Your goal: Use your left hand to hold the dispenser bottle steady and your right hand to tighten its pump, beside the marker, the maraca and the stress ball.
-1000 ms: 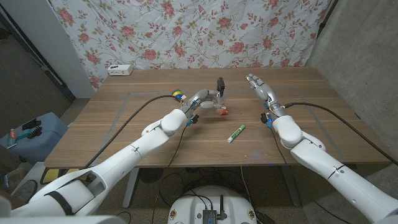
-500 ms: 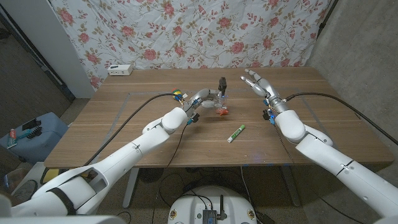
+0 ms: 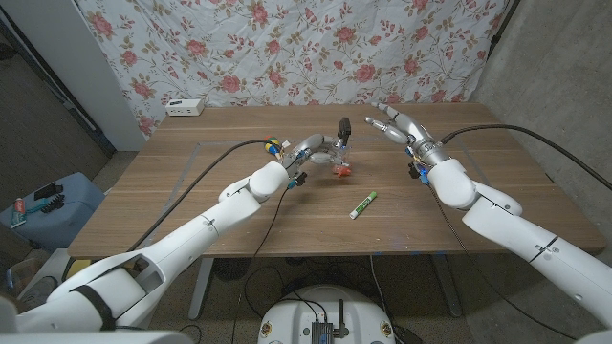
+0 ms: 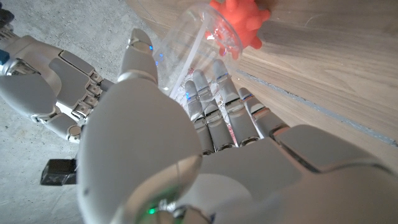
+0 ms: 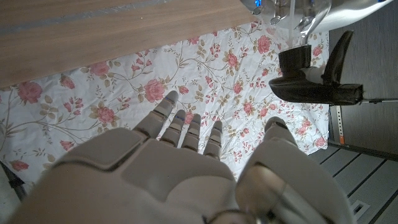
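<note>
Presently left hand (image 3: 311, 151) grips the clear bottle (image 3: 333, 153), bracing it against twisting; right hand (image 3: 397, 126), fingers spread and empty, hovers just beside the black pump (image 3: 343, 128).

1. near the table's (image 3: 191, 205) middle we see the dispenser bottle (image 3: 337, 151) standing, its pump (image 3: 342, 127) on top.
2. the left hand (image 3: 316, 151) wraps the bottle from nine o'clock.
3. the stress ball (image 3: 341, 172) lies just beside the bottle at six o'clock.
4. the marker (image 3: 362, 204) lies at five o'clock of the bottle, nearer us.
5. the maraca (image 3: 273, 146) sits at nine o'clock, past the left hand.
6. the right hand (image 3: 397, 127) is at three o'clock of the pump, apart from it.
</note>
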